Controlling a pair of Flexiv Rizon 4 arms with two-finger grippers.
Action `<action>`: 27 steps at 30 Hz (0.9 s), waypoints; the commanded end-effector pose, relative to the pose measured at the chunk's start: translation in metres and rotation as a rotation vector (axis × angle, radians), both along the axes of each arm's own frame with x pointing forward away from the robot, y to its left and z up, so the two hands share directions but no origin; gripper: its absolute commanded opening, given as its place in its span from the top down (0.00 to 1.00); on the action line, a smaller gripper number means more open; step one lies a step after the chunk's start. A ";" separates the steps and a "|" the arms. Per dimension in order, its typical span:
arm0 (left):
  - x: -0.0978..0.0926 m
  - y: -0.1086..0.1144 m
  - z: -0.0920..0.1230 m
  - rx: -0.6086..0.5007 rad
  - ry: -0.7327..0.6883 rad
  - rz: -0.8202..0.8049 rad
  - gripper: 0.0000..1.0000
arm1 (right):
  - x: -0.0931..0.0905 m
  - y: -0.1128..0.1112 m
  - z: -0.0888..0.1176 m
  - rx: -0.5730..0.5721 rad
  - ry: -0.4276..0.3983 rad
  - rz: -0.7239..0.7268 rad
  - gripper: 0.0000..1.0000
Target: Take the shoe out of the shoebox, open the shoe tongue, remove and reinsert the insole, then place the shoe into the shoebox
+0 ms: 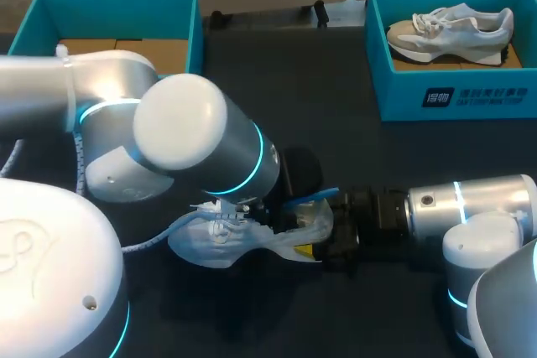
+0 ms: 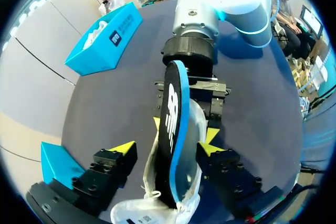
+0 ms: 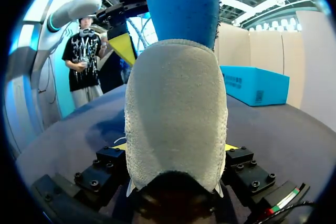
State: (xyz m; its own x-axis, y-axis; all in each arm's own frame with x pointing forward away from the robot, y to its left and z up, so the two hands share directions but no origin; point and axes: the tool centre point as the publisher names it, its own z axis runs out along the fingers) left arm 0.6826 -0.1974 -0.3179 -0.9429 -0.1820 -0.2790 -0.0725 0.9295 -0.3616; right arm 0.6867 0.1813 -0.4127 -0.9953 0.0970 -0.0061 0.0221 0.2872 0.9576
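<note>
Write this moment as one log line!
shoe: on table | insole: sticking out of shoe | right claw: shut on shoe | left claw: open, astride shoe

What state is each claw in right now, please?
Left claw: open, with the shoe and its insole between the fingers.
Right claw: closed on the shoe's heel.

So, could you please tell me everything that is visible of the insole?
The insole is a thin, foam-like sheet: black top with white print, bright blue edge and underside. Its lower part sits inside the white shoe; its free end sticks out of the opening. Only the shoe is seen touching it.
</note>
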 end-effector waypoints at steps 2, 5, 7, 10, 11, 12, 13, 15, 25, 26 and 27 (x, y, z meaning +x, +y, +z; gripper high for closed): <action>0.003 -0.010 -0.006 0.018 0.007 0.001 0.48 | 0.000 0.002 0.002 -0.006 0.001 0.000 1.00; 0.005 -0.013 -0.010 0.037 0.015 -0.001 0.59 | 0.000 0.002 0.002 -0.006 0.001 0.000 1.00; 0.006 -0.014 -0.013 0.045 0.023 -0.003 0.65 | 0.000 0.002 0.002 -0.006 0.001 0.000 1.00; 0.006 -0.014 -0.013 0.047 0.028 -0.002 1.00 | 0.000 0.002 0.002 -0.006 0.001 0.000 1.00; 0.007 -0.015 -0.014 0.047 0.029 -0.001 1.00 | 0.000 0.002 0.002 -0.006 0.001 0.000 1.00; 0.007 -0.015 -0.014 0.045 0.036 0.001 1.00 | 0.000 0.002 0.002 -0.006 0.001 0.000 1.00; 0.008 -0.015 -0.013 0.042 0.043 0.000 1.00 | 0.000 0.002 0.002 -0.006 0.001 0.000 1.00; 0.009 -0.015 -0.012 0.035 0.056 -0.001 1.00 | 0.000 0.002 0.002 -0.006 0.001 0.000 1.00; 0.014 -0.028 0.023 -0.112 0.178 -0.073 1.00 | 0.000 0.002 0.002 -0.006 0.001 0.000 1.00; 0.015 -0.030 0.029 -0.131 0.192 -0.082 1.00 | 0.000 0.002 0.002 -0.006 0.001 0.000 1.00; 0.015 -0.033 0.036 -0.153 0.201 -0.098 1.00 | 0.000 0.002 0.002 -0.006 0.001 0.000 1.00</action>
State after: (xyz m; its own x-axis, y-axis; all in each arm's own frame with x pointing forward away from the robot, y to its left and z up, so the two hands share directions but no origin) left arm 0.6935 -0.2436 -0.2931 -0.9815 -0.1519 -0.1162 -0.0850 0.8908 -0.4464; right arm 0.6867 0.1813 -0.4126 -0.9953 0.0971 -0.0062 0.0220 0.2872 0.9576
